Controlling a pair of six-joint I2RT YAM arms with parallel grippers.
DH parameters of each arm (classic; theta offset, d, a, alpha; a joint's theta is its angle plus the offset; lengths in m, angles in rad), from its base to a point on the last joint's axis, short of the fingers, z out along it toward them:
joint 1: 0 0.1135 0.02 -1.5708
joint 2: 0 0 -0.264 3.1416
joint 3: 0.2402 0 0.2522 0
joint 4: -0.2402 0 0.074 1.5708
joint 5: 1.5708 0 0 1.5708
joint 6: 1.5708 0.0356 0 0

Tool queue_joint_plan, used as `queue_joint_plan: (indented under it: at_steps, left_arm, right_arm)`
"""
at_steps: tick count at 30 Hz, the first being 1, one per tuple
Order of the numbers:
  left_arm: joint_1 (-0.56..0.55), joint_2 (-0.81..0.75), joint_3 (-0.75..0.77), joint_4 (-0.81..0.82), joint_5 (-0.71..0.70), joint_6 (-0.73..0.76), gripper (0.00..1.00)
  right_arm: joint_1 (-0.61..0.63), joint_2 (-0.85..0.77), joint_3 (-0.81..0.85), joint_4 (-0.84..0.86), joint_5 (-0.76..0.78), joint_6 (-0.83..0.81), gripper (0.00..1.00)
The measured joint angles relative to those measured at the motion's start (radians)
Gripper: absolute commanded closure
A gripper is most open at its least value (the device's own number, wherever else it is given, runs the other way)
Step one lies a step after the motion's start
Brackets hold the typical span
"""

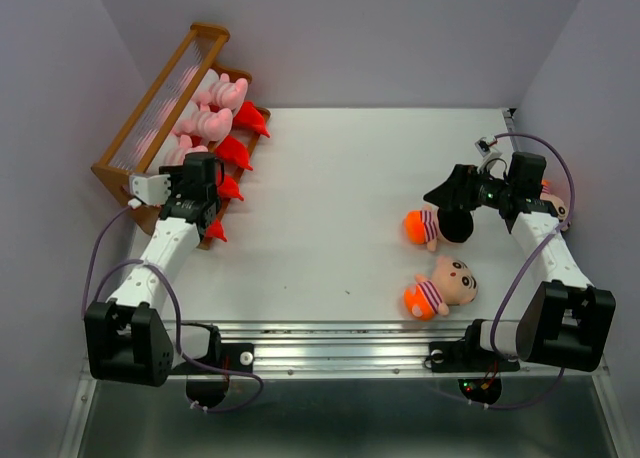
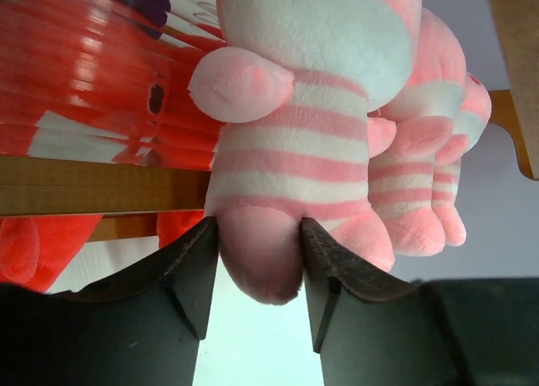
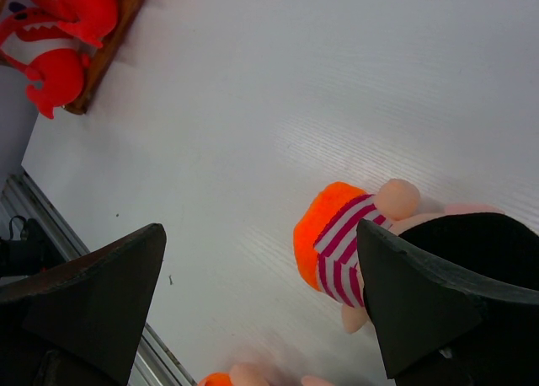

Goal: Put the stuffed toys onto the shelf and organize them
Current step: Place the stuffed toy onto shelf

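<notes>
Black left fingers, part-open, are being touched by the leg of a plush striped pig, grip unclear; right fingers are being held wide open, empty.

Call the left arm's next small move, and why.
Probably spread the left pincer wider to let go: its fingers flank the leg of the pink striped plush pig, which already sits on the brown wooden stepped shelf beside two other pigs.
</notes>
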Motion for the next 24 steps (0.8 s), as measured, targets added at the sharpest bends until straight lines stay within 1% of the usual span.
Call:
queue_joint_plan:
  at_steps: [3, 4, 5, 6, 8, 9, 10, 11, 12, 20, 24]
  left_arm:
    - [0.0, -0.018, -0.013, 0.002, 0.017, 0.002, 0.32]
    - [0.001, -0.026, -0.018, 0.0, 0.024, 0.004, 0.27]
    - [0.002, -0.031, -0.021, 0.001, 0.03, 0.005, 0.26]
    - [0.002, -0.039, -0.023, 0.0, 0.035, 0.008, 0.22]
    - [0.002, -0.06, -0.03, 0.001, 0.048, 0.017, 0.21]
    - [0.002, -0.071, -0.032, 0.001, 0.055, 0.023, 0.17]
    - [0.002, -0.084, -0.032, 0.001, 0.062, 0.031, 0.11]
    - [0.002, -0.093, -0.033, 0.002, 0.067, 0.033, 0.1]
    - [0.002, -0.109, -0.033, 0.003, 0.075, 0.042, 0.02]
    - [0.002, -0.192, -0.061, 0.029, 0.146, 0.105, 0.01]
    - [0.002, -0.241, -0.126, 0.055, 0.24, 0.186, 0.01]
  right_arm:
    - [0.0, 0.0, 0.0, 0.0, 0.0, 0.0, 0.0]
    - [0.0, 0.0, 0.0, 0.0, 0.0, 0.0, 0.0]
    - [0.0, 0.0, 0.0, 0.0, 0.0, -0.001, 0.0]
    - [0.0, 0.0, 0.0, 0.0, 0.0, -0.001, 0.0]
    - [0.0, 0.0, 0.0, 0.0, 0.0, -0.003, 0.0]
    - [0.0, 0.0, 0.0, 0.0, 0.0, -0.003, 0.0]
    - [0.0, 0.0, 0.0, 0.0, 0.0, -0.003, 0.0]
    - [0.0, 0.0, 0.0, 0.0, 0.0, -0.003, 0.0]
    - [0.0, 0.0, 0.0, 0.0, 0.0, -0.004, 0.0]
    - [0.0, 0.0, 0.0, 0.0, -0.001, -0.013, 0.0]
    - [0.0, 0.0, -0.001, 0.0, -0.016, -0.043, 0.0]
